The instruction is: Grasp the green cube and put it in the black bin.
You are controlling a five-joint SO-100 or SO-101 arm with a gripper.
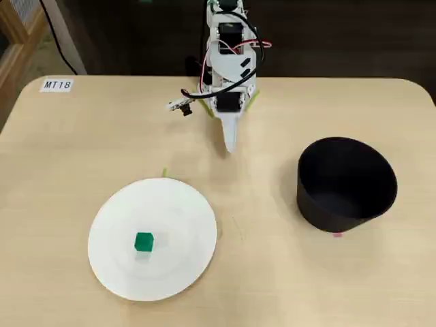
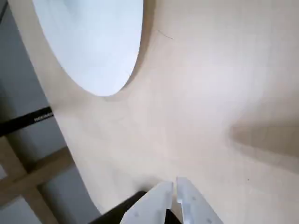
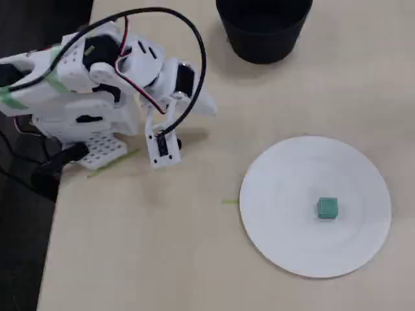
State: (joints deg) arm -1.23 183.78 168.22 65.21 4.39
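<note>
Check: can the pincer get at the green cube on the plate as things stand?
Probably yes. The green cube sits alone, exposed on the white plate, nothing over or beside it. The pincer hangs shut near the arm's base, with bare table between them. The black bin stands off to the other side.

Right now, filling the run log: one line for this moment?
gripper: shut, empty, parked | green cube: on white plate | black bin: empty

Bright green cube (image 1: 144, 242) on a plain white plate (image 1: 184, 262). Matte black bin (image 1: 346, 185). Pale beige wood-tone bench (image 1: 272, 272). White arm (image 1: 230, 61) with black and red wires; white end effector (image 2: 174, 189). Thin green tape strip (image 1: 164, 173) beside plate.
</note>
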